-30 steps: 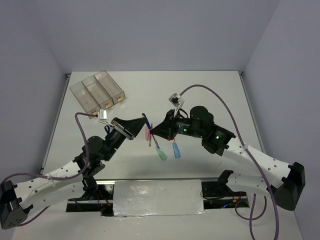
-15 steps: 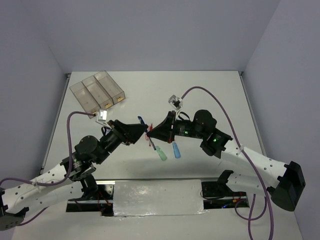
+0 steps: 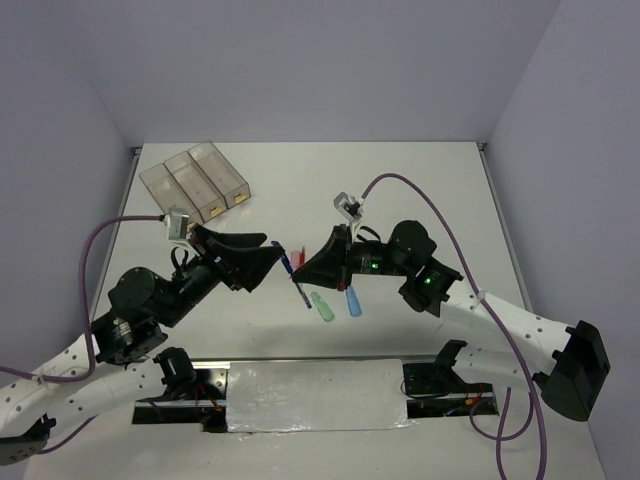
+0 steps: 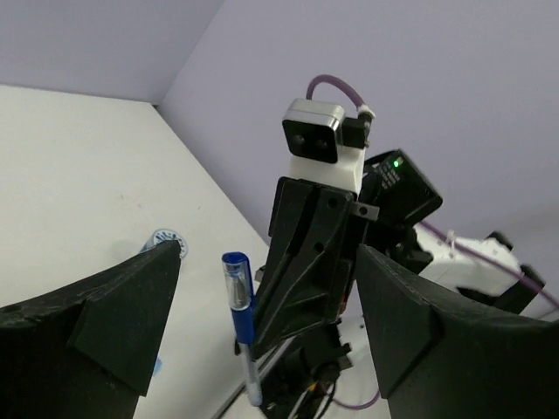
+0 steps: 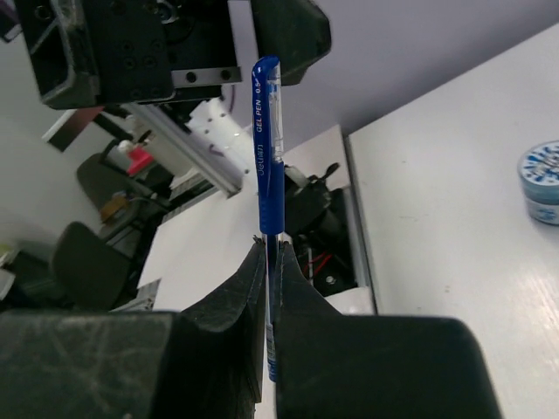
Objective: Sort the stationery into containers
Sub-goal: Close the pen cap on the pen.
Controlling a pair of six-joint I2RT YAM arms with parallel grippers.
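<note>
The white desk [image 3: 420, 190] fills the middle of the top view. The two arms meet above it, just left of centre.

The right end effector [image 3: 303, 272] is clamped on the lower barrel of the blue pen [image 3: 290, 270]. Its wrist view shows both fingers pressed flat against the barrel and the capped end standing up clear of them. I read that upright hold as a handover, because the free upper half gives the other arm something to take.

The left end effector [image 3: 268, 262] faces it with its fingers spread wide. They sit on either side of the pen and touch nothing. It would need to come in around the free end and close before the right one lets go.

The containers [image 3: 195, 180] sit at the upper left of the top view, well away from the pen and nearest the left arm. They are three clear bins in a row, each with a yellowish label at its nearer end. Nothing shows inside any of them.

A blue-white tape roll [image 5: 541, 179] lies flat on the desk. The green bar [image 3: 323, 308] and blue bar [image 3: 353, 302] lie side by side below the right end effector, not yet sorted.
</note>
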